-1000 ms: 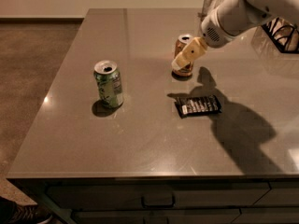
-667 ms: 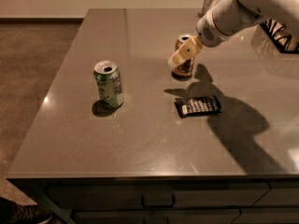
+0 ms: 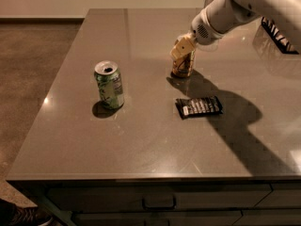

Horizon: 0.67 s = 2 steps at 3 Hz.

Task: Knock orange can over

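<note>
The orange can (image 3: 183,65) stands on the grey counter (image 3: 141,140) right of the middle, its upper part covered by my gripper. My gripper (image 3: 182,48) reaches in from the upper right on a white arm (image 3: 235,6), and its pale yellow fingertips (image 3: 180,49) sit against the can's top. The can looks close to upright, perhaps leaning slightly left.
A green-and-white can (image 3: 109,84) stands upright to the left. A dark snack packet (image 3: 199,106) lies flat just in front of the orange can. A dark wire rack (image 3: 278,36) sits at the far right. The counter's front edge has drawers below.
The gripper has moved a little to the left along the top of the orange can. The green can and the packet have not moved.
</note>
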Each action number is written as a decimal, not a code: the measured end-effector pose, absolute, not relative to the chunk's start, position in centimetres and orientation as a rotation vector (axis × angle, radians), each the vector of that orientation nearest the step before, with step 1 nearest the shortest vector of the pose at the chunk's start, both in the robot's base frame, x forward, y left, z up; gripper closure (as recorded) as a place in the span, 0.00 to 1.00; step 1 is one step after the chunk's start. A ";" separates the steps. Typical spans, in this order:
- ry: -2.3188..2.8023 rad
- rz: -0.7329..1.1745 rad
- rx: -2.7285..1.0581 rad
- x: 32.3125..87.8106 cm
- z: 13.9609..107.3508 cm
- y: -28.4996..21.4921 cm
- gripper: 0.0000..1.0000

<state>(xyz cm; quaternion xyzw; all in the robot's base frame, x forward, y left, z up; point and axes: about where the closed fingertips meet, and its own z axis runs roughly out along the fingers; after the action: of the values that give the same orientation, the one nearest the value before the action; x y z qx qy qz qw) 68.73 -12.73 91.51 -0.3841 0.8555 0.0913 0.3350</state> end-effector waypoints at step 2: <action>2.359 0.014 -1.258 68.0 95.2 -10.2 1.00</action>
<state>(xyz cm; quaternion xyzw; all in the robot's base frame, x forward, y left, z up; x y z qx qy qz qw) 67.96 -10.19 95.19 -0.4578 0.8583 0.0051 0.2316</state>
